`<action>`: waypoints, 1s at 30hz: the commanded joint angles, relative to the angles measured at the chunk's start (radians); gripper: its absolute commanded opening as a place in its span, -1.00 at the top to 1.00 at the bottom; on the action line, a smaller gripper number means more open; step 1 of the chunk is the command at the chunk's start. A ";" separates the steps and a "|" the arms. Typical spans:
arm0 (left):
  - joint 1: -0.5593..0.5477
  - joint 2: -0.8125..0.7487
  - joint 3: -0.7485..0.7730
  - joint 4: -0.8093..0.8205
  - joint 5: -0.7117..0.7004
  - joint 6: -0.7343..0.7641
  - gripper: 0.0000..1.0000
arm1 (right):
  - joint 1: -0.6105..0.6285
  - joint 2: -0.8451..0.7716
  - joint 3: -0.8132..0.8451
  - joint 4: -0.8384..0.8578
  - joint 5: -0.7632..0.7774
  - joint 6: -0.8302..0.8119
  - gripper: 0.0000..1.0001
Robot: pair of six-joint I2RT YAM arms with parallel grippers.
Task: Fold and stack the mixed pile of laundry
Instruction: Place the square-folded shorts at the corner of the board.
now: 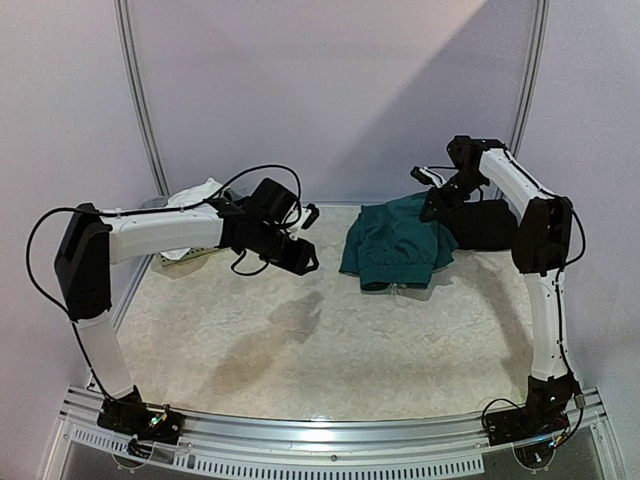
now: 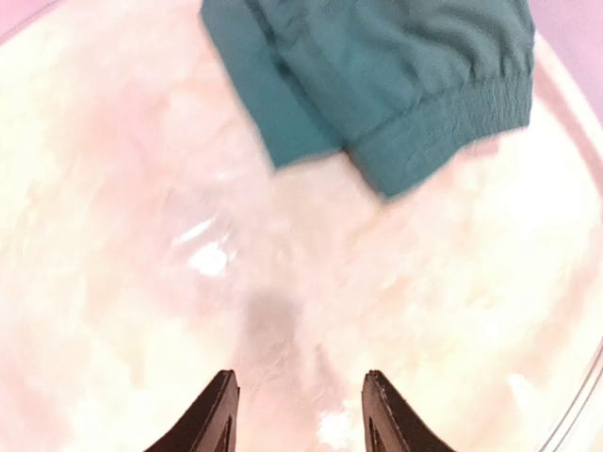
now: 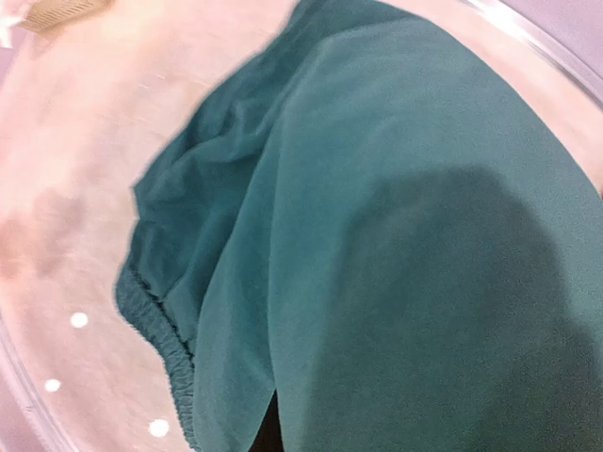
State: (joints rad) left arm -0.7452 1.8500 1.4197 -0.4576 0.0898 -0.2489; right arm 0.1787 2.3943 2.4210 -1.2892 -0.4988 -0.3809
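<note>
The dark teal-green shorts lie bunched at the back middle of the table, and their elastic waistband faces the front of the table. My right gripper is shut on the shorts' upper right edge. The cloth drapes over its fingers and hides them in the right wrist view. The black trousers lie behind the right arm. My left gripper hovers open and empty over bare table, short of the shorts and left of them. A white cloth sits at the back left.
A small pale perforated basket stands behind the left arm at the table's left edge, under the white cloth. The table has a pale mottled cover and a raised rim. The back wall is close behind the garments.
</note>
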 commanded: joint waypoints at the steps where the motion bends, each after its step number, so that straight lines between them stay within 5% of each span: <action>1: -0.016 -0.047 -0.056 -0.042 -0.040 0.025 0.09 | -0.027 0.059 0.069 -0.094 0.169 -0.120 1.00; 30: -0.035 -0.009 -0.081 -0.065 -0.014 0.048 0.09 | -0.215 -0.052 0.157 0.091 0.572 -0.389 1.00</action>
State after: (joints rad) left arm -0.7620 1.8275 1.3491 -0.5102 0.0643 -0.2127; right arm -0.0360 2.4222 2.5191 -1.2591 -0.0036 -0.7246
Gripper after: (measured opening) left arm 0.457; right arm 0.048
